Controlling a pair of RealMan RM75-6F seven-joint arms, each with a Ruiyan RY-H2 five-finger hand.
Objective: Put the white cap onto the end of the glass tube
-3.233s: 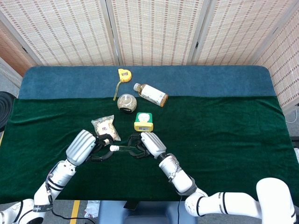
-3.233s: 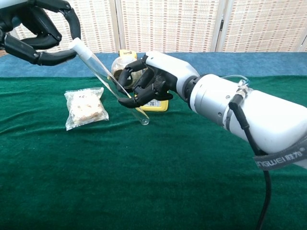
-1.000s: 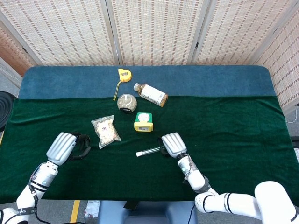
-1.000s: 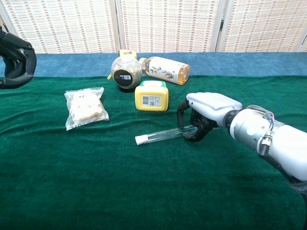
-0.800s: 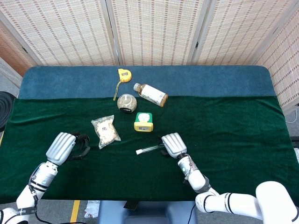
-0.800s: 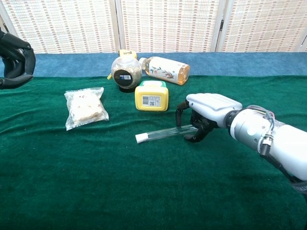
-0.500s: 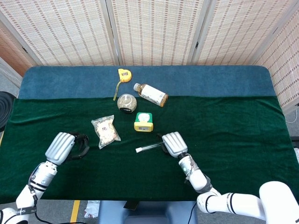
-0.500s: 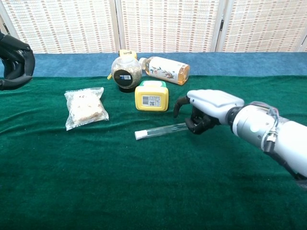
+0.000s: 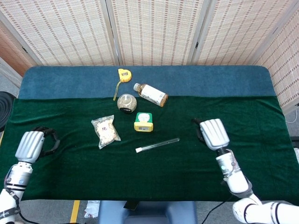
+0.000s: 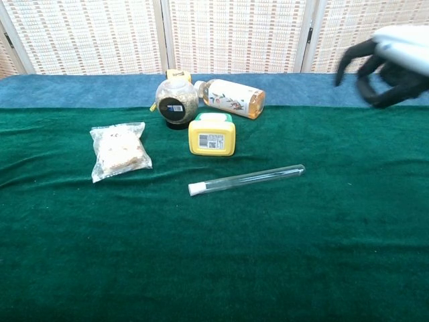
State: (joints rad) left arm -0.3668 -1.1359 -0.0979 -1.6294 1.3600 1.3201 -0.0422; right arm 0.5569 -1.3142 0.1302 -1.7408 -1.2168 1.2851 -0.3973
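The glass tube [image 9: 159, 144] lies flat on the green cloth in the middle of the table, with the white cap [image 9: 138, 150] fitted on its left end. In the chest view the tube [image 10: 251, 178] slants up to the right from the cap [image 10: 196, 189]. My right hand [image 9: 214, 134] hovers empty to the right of the tube, well apart from it; in the chest view it [image 10: 389, 64] is raised at the far right, blurred, with its fingers loosely bent and apart. My left hand [image 9: 30, 145] is at the far left edge, holding nothing.
Behind the tube stand a yellow box [image 9: 143, 122], a round jar [image 9: 126, 102], a lying bottle [image 9: 150, 94] and a yellow tape measure [image 9: 123, 75]. A clear snack bag [image 9: 106, 131] lies left of the tube. The cloth-covered table [image 9: 243, 112] ends near my arms.
My right hand has let go of the tube and drawn back up and to the right. My left hand has moved further left. The capped tube now lies alone on the cloth.
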